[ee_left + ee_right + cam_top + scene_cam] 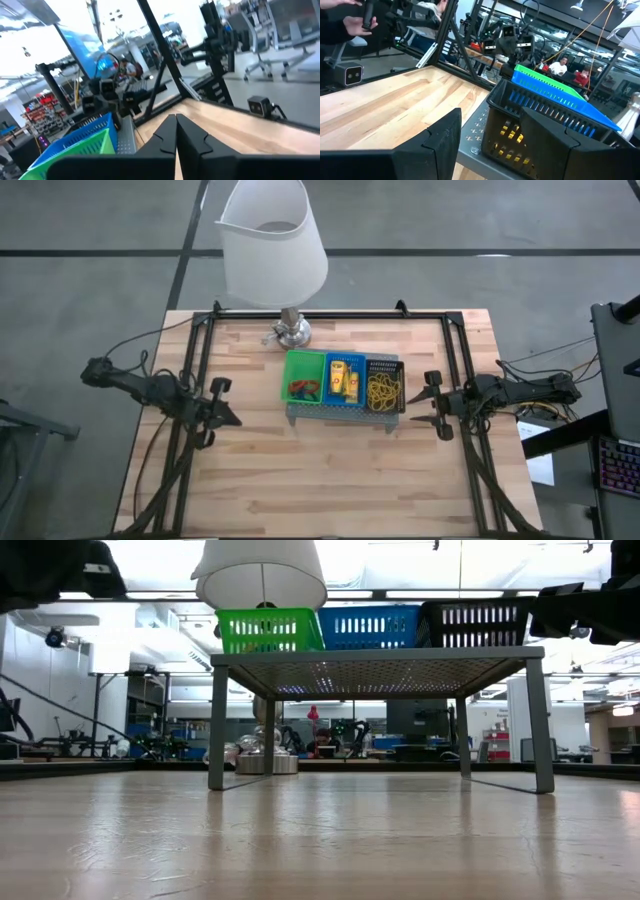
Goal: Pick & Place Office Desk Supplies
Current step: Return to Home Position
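Observation:
Three little bins stand in a row on the grey mesh tray: a green bin with red and blue loops, a blue bin with yellow sticks, a black bin with yellow rubber bands. My left gripper is shut and empty, left of the tray, its fingertips together. My right gripper stands open and empty right of the black bin, fingers apart.
A lamp with a white shade stands on its metal base behind the tray. A black frame runs along the table's left, far and right sides. Bare wood lies toward the near edge. People show in the room beyond.

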You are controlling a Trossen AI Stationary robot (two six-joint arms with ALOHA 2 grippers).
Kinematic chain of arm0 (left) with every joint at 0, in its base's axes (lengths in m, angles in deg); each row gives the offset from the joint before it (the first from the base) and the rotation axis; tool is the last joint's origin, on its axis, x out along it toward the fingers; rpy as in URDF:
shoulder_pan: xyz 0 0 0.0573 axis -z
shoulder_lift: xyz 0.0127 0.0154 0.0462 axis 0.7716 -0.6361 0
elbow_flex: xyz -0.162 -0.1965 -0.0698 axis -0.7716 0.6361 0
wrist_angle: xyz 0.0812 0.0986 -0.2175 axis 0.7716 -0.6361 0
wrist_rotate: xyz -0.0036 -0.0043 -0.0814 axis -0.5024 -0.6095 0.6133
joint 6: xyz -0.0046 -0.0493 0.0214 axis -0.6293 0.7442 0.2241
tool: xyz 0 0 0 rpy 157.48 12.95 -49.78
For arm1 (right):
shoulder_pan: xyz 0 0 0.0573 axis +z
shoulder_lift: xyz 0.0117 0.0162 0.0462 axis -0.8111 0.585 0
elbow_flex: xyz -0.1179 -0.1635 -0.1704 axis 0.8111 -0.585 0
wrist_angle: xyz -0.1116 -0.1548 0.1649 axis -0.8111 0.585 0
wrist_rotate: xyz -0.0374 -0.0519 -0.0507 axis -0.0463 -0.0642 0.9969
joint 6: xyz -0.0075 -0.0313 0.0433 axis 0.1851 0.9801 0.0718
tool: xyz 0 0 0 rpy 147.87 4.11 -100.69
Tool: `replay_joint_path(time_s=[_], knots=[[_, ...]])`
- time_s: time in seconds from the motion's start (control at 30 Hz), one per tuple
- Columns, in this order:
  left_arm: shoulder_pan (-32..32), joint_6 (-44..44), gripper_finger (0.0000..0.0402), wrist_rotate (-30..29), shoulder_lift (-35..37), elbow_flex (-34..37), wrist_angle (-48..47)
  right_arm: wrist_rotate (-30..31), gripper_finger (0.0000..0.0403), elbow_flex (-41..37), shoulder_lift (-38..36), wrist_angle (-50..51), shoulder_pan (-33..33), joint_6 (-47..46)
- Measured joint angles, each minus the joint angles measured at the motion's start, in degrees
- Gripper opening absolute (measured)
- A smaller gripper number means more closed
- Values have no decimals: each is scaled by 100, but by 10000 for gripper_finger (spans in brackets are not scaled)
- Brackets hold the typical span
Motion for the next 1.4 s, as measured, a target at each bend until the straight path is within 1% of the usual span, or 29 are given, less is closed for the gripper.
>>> replay_joint_path(time_s=[0.17,0.23,0.33,0.47,0.57,0.7,0.97,1.4], knots=[[0,81,2,-2,841,359,-58,-1,201,0,0,0,2,0],[-4,75,2,-54,827,454,61,-1,201,0,-4,-6,0,0],[-4,129,1,-193,825,492,-82,4,201,0,7,-12,1,0],[-4,555,1,-583,831,496,-633,3,201,0,28,-2,2,0],[-7,858,1,-739,758,491,-638,5,201,0,28,-4,0,0],[-9,898,3,-756,740,491,-635,3,201,0,28,-2,2,0],[-9,899,22,-756,733,491,-640,3,201,0,28,0,1,0],[-9,899,23,-756,733,491,-650,3,201,0,28,0,1,0]])
